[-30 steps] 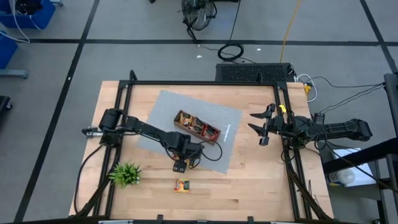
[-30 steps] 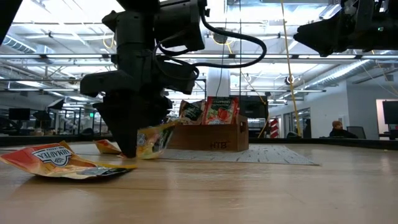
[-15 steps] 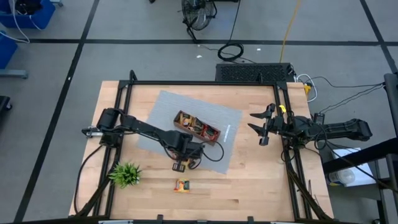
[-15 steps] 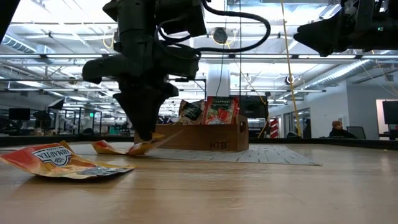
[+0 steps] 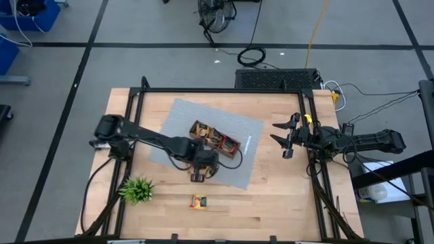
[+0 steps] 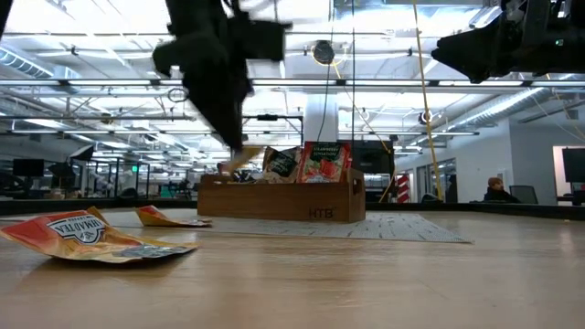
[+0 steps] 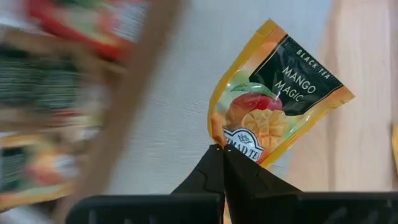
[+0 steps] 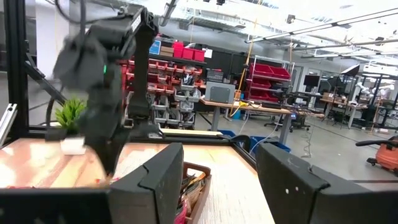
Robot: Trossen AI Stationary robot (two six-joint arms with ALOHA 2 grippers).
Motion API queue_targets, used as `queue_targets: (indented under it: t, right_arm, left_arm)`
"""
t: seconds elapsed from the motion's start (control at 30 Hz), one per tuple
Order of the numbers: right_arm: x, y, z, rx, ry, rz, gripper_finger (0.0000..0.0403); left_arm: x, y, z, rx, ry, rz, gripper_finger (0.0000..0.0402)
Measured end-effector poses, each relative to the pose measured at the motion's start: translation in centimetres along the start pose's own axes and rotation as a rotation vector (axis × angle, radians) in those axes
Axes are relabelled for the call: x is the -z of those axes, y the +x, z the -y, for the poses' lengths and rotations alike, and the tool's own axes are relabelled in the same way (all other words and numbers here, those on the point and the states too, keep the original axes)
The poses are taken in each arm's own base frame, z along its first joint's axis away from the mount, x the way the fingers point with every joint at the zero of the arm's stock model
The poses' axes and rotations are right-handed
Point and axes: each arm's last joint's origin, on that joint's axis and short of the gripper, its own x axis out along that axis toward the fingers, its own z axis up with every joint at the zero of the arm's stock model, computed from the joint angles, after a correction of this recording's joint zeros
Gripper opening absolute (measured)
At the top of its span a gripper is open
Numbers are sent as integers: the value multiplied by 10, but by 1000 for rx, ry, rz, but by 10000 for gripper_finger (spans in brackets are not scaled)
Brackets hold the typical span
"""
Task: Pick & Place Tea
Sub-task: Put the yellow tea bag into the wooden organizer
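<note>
My left gripper hangs above the grey mat, just on the near side of the wooden tray, shut on a yellow-edged mango tea sachet. The tray holds several upright sachets. Two more sachets lie flat: one on bare wood near the table's front edge, shown large in the low view, and one behind it. My right gripper hovers open at the table's right side, its own view showing nothing between the fingers. My left gripper pinches the sachet's edge beside the printed brand mark between its two fingertips, only at their free ends. The fingers come from above, pointing down. The sachet is lifted clear of the table and sticks out sideways away from the tray.
A small green spiky plant stands at the near left. A black metal frame runs round the table's edges. Bare wood lies between the mat and the front edge.
My left gripper has shut on the mango sachet, which lay at the mat's near edge, and has risen with it, drifting toward the tray. The sachet is now clear of the table. The two other loose sachets have stayed where they were.
</note>
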Motion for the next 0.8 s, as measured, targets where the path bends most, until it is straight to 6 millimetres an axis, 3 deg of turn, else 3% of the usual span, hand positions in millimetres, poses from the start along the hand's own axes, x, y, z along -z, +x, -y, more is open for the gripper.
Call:
queue_targets:
  t: [0.17, 0.3, 0.43, 0.6, 0.8]
  right_arm:
    - [0, 0, 0, 0, 0, -2, 185]
    - [0, 0, 0, -1, 0, -1, 185]
    - [0, 0, 0, 0, 0, -1, 185]
    - [0, 0, 0, 0, 0, 1, 185]
    - [0, 0, 0, 0, 0, 1, 185]
  left_arm:
    - [11, -40, -5, -170, -73, 177, 1]
    - [33, -53, -16, -304, -199, 385, 1]
    - [67, -36, -32, -408, -376, 564, 1]
    - [105, -5, -52, -395, -602, 760, 0]
    - [133, 17, -64, -353, -756, 828, 0]
